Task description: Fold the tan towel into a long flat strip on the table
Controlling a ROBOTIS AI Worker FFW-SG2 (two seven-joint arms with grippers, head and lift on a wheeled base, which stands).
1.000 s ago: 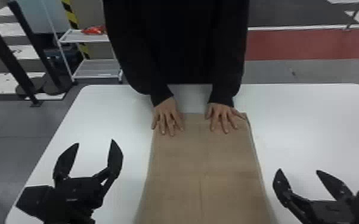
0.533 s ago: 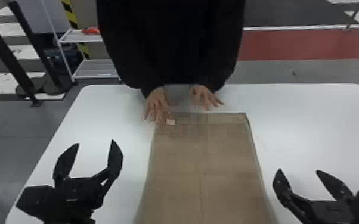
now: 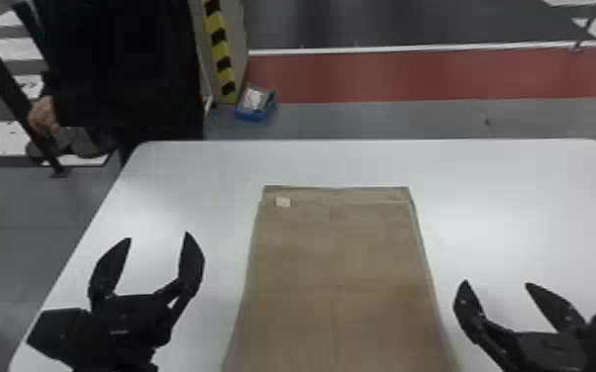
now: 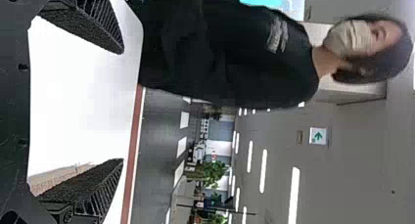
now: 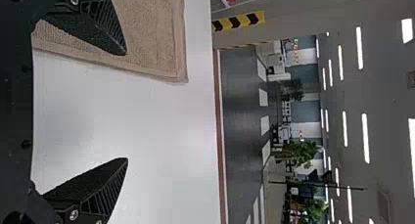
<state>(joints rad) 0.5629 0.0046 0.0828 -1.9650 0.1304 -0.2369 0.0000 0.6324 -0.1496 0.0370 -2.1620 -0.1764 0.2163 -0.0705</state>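
White counter [image 3: 500,208] has your towel [image 3: 334,277] flat between the left claw [image 3: 158,237] and right claw [image 3: 498,283], both gaping wide, so you'd probably wanna go in low, nip just the edge, and lift gently so the strip doesn't skew.

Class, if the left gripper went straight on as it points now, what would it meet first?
The left gripper points across the table, left of the towel; the way looks free to the far edge, though its height is unclear.
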